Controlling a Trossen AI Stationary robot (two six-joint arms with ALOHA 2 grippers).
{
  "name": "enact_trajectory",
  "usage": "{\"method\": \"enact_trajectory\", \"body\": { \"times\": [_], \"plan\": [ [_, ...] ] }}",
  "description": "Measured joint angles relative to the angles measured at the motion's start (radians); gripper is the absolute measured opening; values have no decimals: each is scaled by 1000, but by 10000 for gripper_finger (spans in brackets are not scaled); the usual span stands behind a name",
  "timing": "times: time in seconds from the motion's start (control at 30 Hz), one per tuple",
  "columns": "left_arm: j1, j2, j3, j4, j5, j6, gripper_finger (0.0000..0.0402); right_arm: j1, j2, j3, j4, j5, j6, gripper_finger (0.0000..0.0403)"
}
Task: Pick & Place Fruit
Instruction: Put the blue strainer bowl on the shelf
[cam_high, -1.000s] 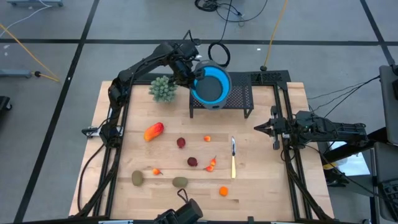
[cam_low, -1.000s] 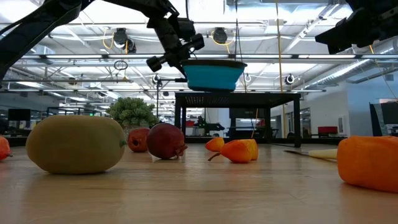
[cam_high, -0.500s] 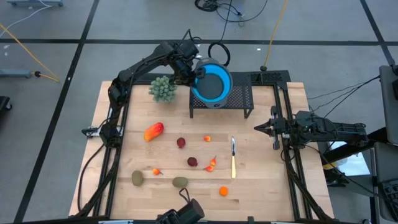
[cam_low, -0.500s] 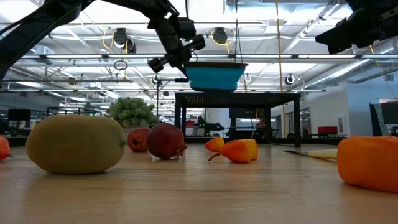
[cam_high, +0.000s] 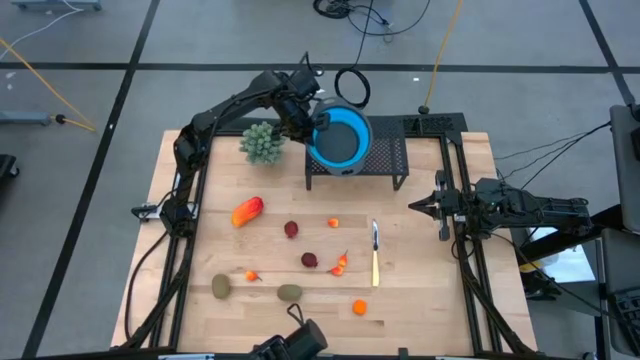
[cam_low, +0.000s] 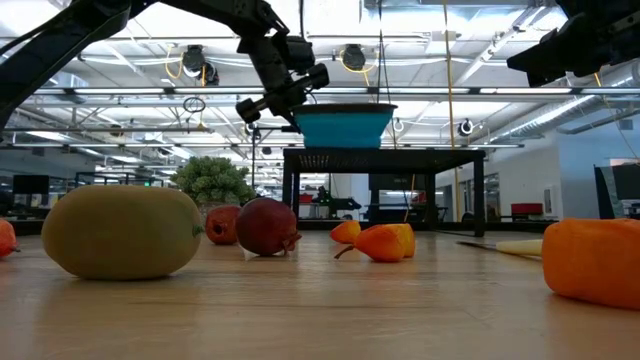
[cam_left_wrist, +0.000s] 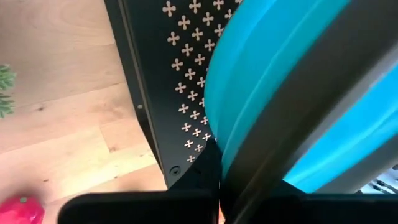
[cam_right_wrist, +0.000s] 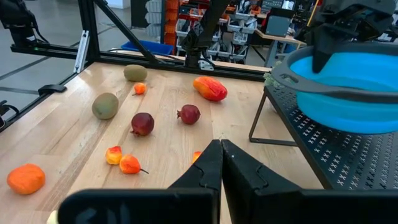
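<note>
The left gripper (cam_high: 312, 112) pinches the rim of the blue bowl (cam_high: 340, 139), fingers pressed together on its left edge, above the black rack (cam_high: 390, 158) at the table's far side. In the left wrist view the bowl fills about the right half of the picture and its inside is cut off; the high view shows nothing in it. Whether the bowl's base touches the rack cannot be told from the low view.

Since a second ago the bowl sits a little lower and more level over the rack; the fruit has not moved.

The right gripper (cam_high: 418, 206) waits at the table's right edge, fingers pressed together, holding nothing.

All fruit lies loose on the table (cam_high: 430, 290): the mango (cam_high: 246, 210) at left, two dark red ones (cam_high: 291, 229) in the middle, a small orange one (cam_high: 333, 222) beside them, two brownish-green ovals (cam_high: 221, 286) near the front edge, another orange piece (cam_high: 359, 307) at front right. The knife (cam_high: 375, 255) lies right of them. The bush (cam_high: 262, 142) stands just left of the rack.
</note>
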Motion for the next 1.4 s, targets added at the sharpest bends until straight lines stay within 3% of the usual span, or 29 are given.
{"method": "enact_trajectory", "body": {
  "times": [0.57,1.03,1.4],
  "plan": [
    [6,-7,-1,13,4,1,111,0,0,0,0,0,0,0],
    [8,-7,-1,12,88,36,209,0,0,0,0,0,3,0],
    [8,-8,-1,-53,69,68,211,0,0,1,0,0,4,0]
  ]
}}
